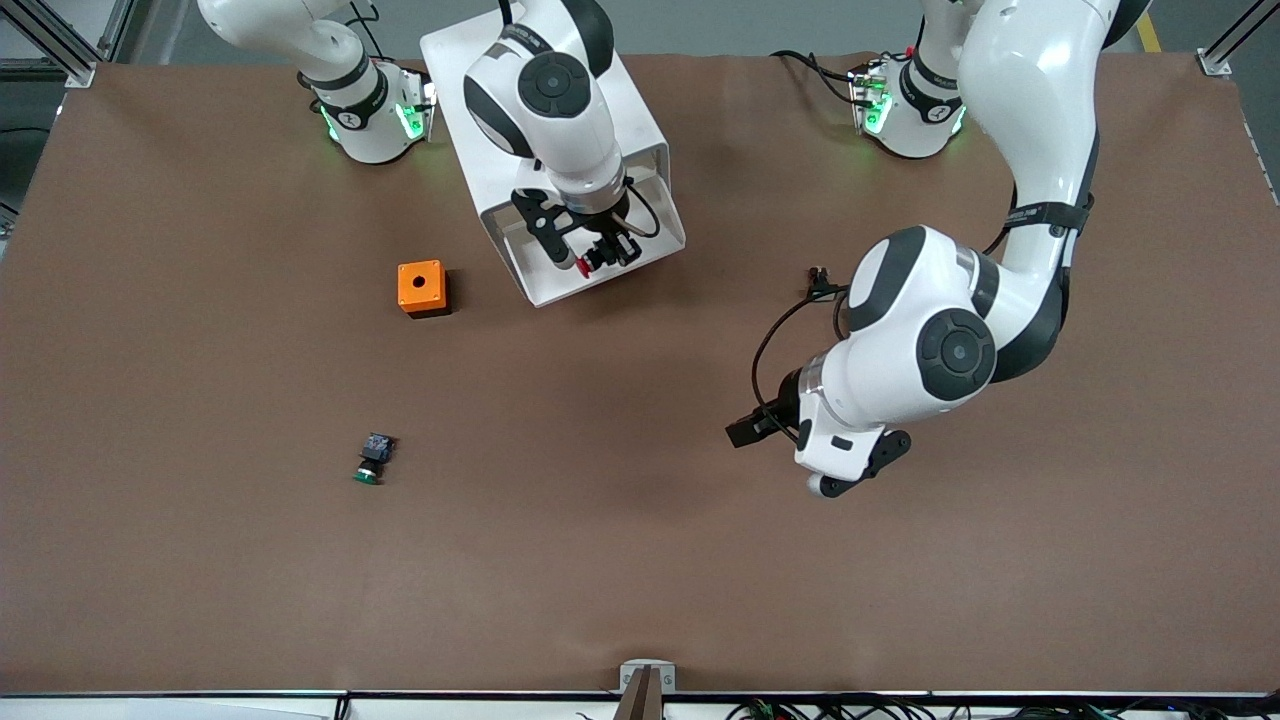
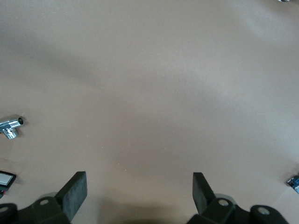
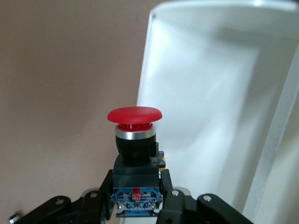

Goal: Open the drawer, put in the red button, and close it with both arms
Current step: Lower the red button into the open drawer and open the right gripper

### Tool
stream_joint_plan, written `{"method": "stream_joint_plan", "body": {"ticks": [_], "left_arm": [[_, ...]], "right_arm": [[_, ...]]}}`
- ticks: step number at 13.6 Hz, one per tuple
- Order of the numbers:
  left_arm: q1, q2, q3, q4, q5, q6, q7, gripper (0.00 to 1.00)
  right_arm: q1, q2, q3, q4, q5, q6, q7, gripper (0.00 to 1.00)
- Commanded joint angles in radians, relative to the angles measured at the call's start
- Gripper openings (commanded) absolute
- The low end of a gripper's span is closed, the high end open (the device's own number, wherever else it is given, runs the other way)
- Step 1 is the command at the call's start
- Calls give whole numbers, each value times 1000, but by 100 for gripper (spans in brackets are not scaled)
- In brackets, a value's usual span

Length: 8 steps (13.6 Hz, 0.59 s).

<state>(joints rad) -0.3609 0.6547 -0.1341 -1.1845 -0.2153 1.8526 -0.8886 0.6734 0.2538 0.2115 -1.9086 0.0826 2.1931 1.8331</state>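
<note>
The white cabinet (image 1: 520, 90) stands near the robots' bases. Its top drawer (image 1: 545, 293) is pulled out toward the front camera, and its white inside shows in the right wrist view (image 3: 210, 93). My right gripper (image 1: 600, 255) is shut on the red button (image 1: 584, 267) and holds it over the open drawer. In the right wrist view the fingers (image 3: 170, 196) clamp the button's black body, with the red cap (image 3: 134, 115) pointing away from the gripper (image 3: 136, 189). My left gripper (image 1: 748, 431) waits open and empty over bare table toward the left arm's end; its view (image 2: 140, 191) shows only brown table between the fingers.
An orange box with a hole (image 1: 421, 287) sits beside the drawer, toward the right arm's end. A green-capped switch (image 1: 371, 462) lies nearer the front camera than the box. A small black cabled part (image 1: 818, 276) is mounted on the left arm. A small chrome piece (image 2: 10, 127) shows in the left wrist view.
</note>
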Motion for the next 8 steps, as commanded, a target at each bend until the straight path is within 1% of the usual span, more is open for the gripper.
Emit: {"method": "stream_joint_plan", "body": {"ticks": [1, 3, 8], "left_arm": [[-19, -29, -2, -35, 104, 2, -3, 99], [-20, -32, -31, -35, 109, -6, -4, 99], [-21, -30, -38, -47, 175, -18, -3, 100]], "right_arm": [[28, -1, -7, -17, -10, 10, 41, 0], [43, 4, -7, -20, -10, 5, 72, 0], [75, 22, -9, -27, -10, 7, 133, 0]]}}
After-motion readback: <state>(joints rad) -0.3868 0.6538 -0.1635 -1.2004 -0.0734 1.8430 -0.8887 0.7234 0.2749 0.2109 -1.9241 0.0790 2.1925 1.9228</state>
